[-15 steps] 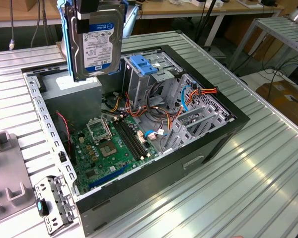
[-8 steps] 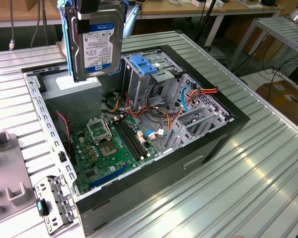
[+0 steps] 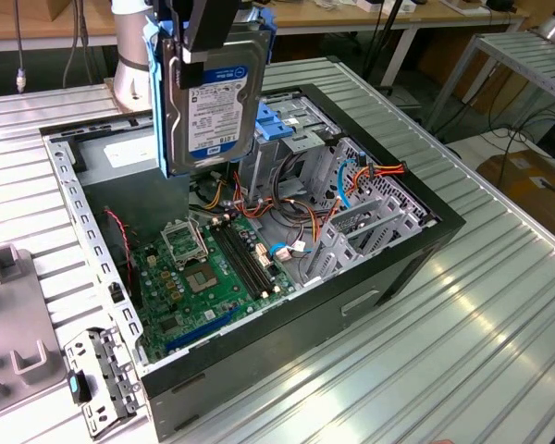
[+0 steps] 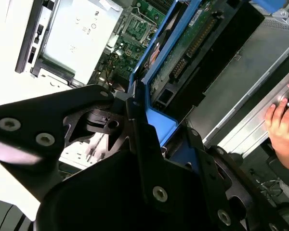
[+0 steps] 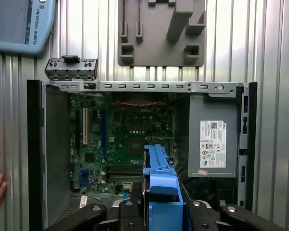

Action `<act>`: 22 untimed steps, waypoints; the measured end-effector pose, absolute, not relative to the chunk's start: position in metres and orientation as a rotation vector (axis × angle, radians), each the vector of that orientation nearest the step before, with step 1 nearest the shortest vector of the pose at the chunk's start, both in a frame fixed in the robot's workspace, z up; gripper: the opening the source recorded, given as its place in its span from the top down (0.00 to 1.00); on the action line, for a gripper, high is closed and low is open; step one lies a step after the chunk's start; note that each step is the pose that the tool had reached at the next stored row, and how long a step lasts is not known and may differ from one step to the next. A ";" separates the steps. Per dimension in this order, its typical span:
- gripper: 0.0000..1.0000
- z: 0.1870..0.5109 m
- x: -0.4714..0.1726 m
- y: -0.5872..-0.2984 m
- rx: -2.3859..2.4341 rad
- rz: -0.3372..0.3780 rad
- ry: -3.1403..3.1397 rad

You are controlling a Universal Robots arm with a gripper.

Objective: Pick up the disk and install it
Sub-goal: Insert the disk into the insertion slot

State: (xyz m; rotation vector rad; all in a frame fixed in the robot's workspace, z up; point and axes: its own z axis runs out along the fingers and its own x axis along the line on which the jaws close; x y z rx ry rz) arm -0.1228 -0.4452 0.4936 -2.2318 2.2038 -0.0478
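1 open computer case [image 3: 351, 305] on ribbed metal table [image 3: 462, 370]. Inside: green motherboard [image 3: 203, 277], orange-red cables [image 3: 296, 208] strung beside grey cage with blue handle [image 3: 282, 125]. Person's hand [image 4: 283, 120] just beside case wall. Disk [image 3: 213, 102]: silver-grey, white-blue label, blue side rails, upright on edge. Gripper [image 3: 206, 42] clamped on its upper end; disk hangs below gripper, above case interior.

The silver-grey disk [image 3: 213, 92], white-and-blue label outward, blue rails along its sides, hangs upright in mid-air.

Wrist views close above disk [image 5: 160, 185], case [image 5: 35, 154]
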 end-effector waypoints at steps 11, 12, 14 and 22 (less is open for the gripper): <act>0.63 0.494 -0.103 -0.456 -2.232 -0.048 2.204; 0.63 0.494 -0.103 -0.457 -2.232 -0.048 2.204; 0.63 0.494 -0.102 -0.462 -2.232 -0.048 2.204; 0.63 0.494 -0.096 -0.489 -2.232 -0.047 2.204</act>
